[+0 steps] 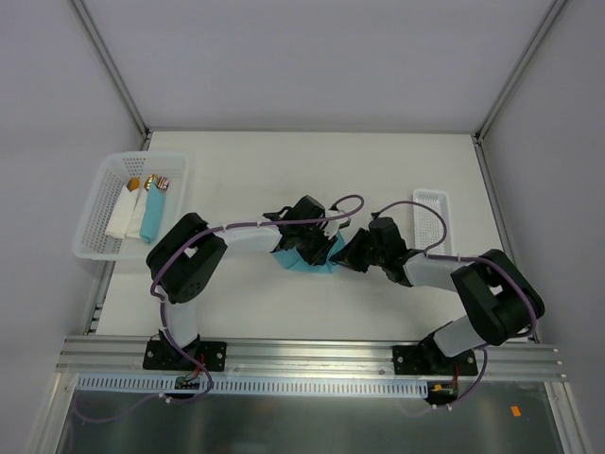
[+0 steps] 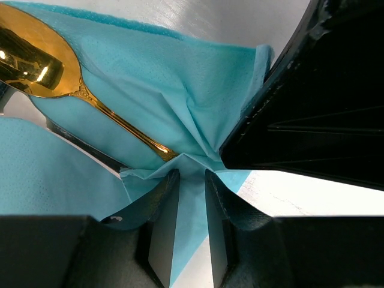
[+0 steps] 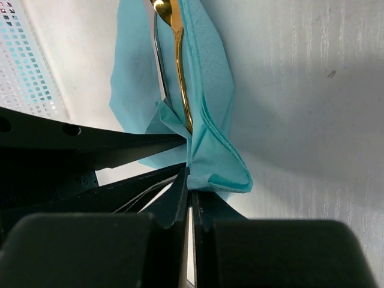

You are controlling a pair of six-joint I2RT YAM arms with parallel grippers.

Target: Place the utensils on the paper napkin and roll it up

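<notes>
1. Mid-worktop (image 1: 284, 180), both hands meet over the paper napkin (image 1: 298, 264); left hand (image 2: 191, 177) is part open around a bunched fold, right hand (image 3: 189, 189) is fully closed on its edge, apparently so the wrap cannot spring open.
2. The utensils (image 2: 114, 120) lie inside the fold; long axis runs handle-end toward the pinch, with the spoon bowl pointing away.

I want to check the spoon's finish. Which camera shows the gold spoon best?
The left wrist view: the spoon lies on the blue napkin with its bowl and much of its handle in clear view. The right wrist view shows mostly the thin handle, cut off at the top edge. In the top view it cannot be seen.
</notes>
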